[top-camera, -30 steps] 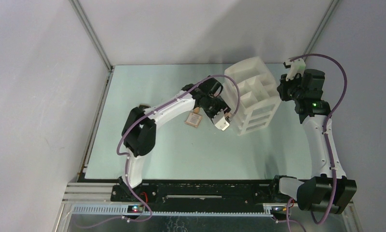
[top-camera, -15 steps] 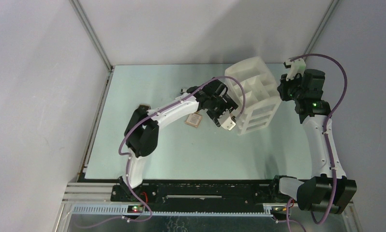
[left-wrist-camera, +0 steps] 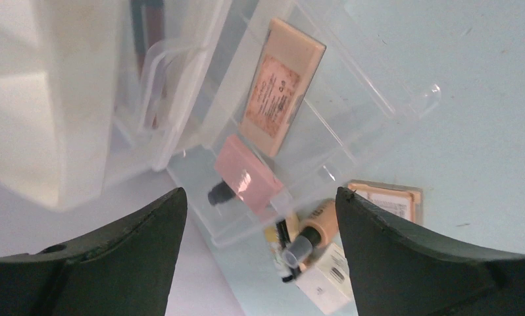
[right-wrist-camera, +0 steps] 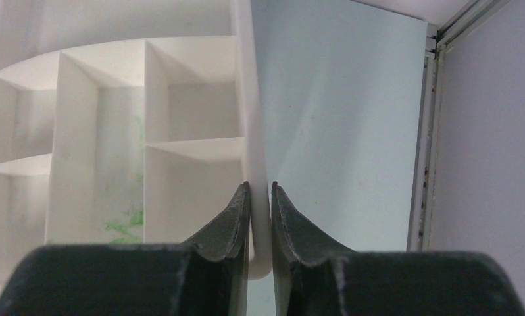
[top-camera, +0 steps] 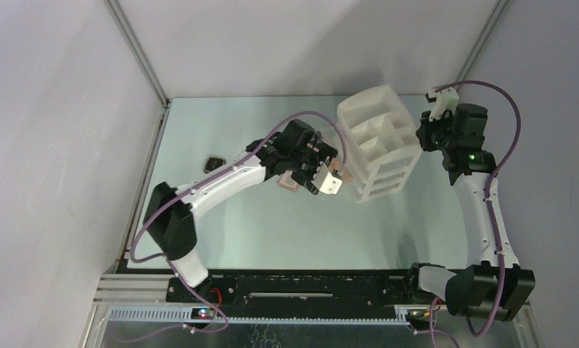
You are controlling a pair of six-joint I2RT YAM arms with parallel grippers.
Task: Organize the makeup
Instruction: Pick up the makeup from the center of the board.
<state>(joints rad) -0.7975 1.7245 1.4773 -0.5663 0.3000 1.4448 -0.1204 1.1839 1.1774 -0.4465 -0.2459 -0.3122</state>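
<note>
One flat beige palette (left-wrist-camera: 281, 85) and one flat pink palette (left-wrist-camera: 247, 181) lie in a clear plastic drawer (left-wrist-camera: 368, 92), eight o'clock from the tall white plastic organizer (top-camera: 366, 109); the left fingers (left-wrist-camera: 161, 227) gape empty above. At three o'clock, the right fingers (right-wrist-camera: 239, 214) pinch its wall.

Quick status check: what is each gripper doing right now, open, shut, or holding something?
Left gripper: open, holding nothing.
Right gripper: shut on the side wall of the white organizer.
</note>
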